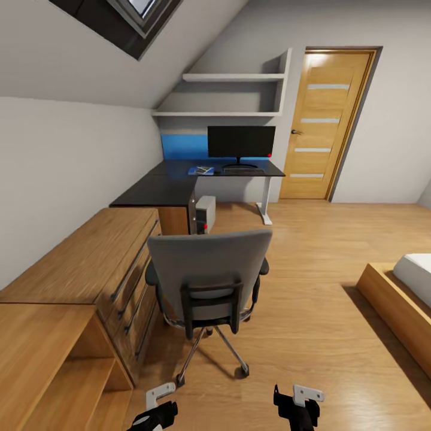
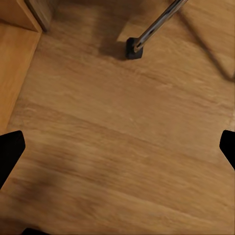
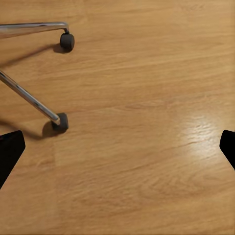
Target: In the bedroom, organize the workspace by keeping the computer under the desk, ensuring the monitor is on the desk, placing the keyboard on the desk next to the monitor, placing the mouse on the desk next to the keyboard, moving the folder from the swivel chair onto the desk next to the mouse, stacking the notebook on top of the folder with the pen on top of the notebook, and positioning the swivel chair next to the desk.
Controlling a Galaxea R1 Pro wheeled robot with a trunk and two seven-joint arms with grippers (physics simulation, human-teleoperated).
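The swivel chair stands mid-floor with its grey back toward me, well short of the desk. On the desk stand the monitor and, in front of it, the keyboard. Left of the keyboard lies the blue folder with something small on it; notebook, pen and mouse are too small to tell apart. The computer sits under the desk. My left gripper and right gripper hang low over the floor behind the chair, both open and empty.
A wooden drawer chest and a low wooden shelf unit line the left wall beside the chair. A bed is at the right, a door at the back. Chair casters sit near my grippers.
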